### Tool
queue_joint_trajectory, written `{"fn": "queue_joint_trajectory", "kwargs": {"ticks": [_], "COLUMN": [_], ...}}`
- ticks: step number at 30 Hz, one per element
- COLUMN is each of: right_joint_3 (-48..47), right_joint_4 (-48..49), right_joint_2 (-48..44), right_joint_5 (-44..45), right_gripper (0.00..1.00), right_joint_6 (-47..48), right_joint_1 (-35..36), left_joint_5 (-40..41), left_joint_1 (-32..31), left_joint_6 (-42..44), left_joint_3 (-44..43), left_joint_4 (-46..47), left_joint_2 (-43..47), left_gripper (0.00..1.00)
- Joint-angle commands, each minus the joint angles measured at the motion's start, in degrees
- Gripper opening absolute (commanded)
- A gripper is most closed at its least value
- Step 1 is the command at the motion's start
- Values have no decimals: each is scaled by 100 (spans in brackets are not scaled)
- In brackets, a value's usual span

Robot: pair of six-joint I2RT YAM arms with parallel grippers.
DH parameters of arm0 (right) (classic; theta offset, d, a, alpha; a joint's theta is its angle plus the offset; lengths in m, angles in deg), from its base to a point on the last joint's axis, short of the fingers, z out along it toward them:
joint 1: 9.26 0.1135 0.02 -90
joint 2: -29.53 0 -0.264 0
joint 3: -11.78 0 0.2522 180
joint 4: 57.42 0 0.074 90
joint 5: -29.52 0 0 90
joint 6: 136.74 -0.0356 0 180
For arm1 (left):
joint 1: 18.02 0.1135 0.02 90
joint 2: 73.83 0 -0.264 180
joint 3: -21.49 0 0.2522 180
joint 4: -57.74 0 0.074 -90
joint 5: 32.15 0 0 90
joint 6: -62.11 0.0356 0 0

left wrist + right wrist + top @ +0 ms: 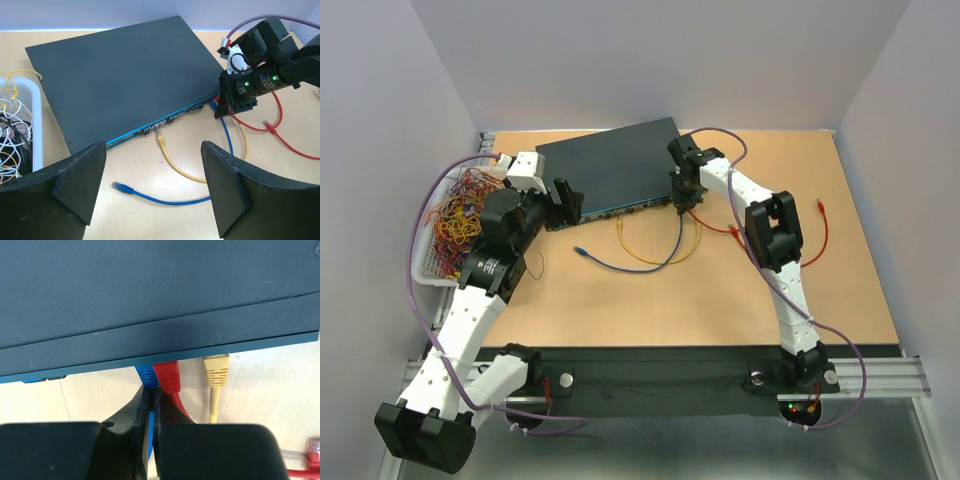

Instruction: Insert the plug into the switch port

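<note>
The switch (610,165) is a flat dark blue-grey box at the back of the table, its row of sockets facing me. In the right wrist view, my right gripper (151,396) is shut on the blue cable just behind its blue plug (146,376). The plug's tip is hidden under the switch's front edge (150,347). A red plug (167,376) and a yellow plug (216,370) sit at the ports beside it. My left gripper (153,160) is open and empty, held above the table in front of the switch (125,75).
The blue cable's free plug (120,187) lies on the table under the left gripper. A yellow plug (160,136) sits at a mid port. A red cable (272,127) loops at the right. A white wire basket (445,225) of cables stands at the left.
</note>
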Motion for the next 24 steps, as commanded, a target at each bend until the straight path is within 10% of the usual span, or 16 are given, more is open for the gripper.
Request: {"fn": "queue_joint_trajectory", "kwargs": {"ticks": [1, 24], "right_joint_3": [-547, -1487], "right_joint_4": [922, 1142], "right_joint_2": [29, 899], "right_joint_5": [818, 528], "right_gripper": [1, 1], "right_joint_6": [3, -85], "right_joint_1": [-176, -484], "left_joint_5": [46, 117], "left_joint_1": [-36, -89], "left_joint_6": [106, 133], "left_joint_3": [99, 91], "left_joint_4": [179, 144], "left_joint_2": [124, 36], "left_gripper": [87, 87]}}
